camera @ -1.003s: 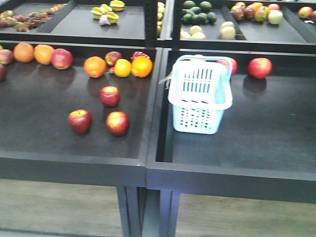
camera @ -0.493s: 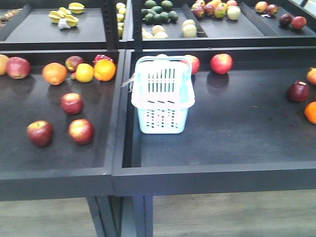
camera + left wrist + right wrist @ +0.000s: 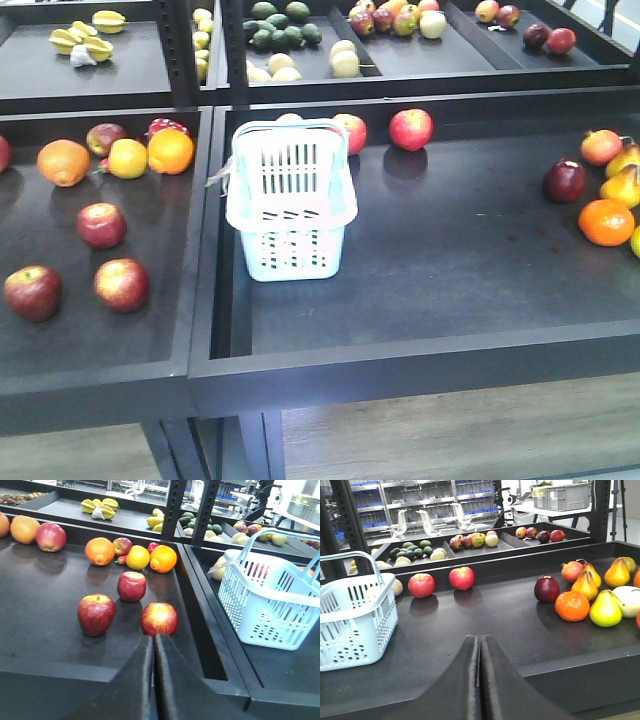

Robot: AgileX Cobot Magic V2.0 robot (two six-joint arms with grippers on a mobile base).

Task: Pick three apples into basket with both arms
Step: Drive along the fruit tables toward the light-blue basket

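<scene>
The black left-hand display tray (image 3: pixel 100 340) and the black right-hand display tray (image 3: pixel 450 260) are lying side by side. The pale blue slotted plastic basket (image 3: pixel 290 200) is standing upright by the right-hand tray's left wall, towards the rear, with its hoop handles raised. The left gripper (image 3: pixel 153 642) is hovering low near the left-hand tray's front edge, its flat black jaws pressed together on nothing. The right gripper (image 3: pixel 480 645) is doing likewise, seemingly over the right-hand tray's front. Three dark red apples (image 3: pixel 131 585) are sitting in a loose triangle just ahead of the left gripper, apart from the basket.
</scene>
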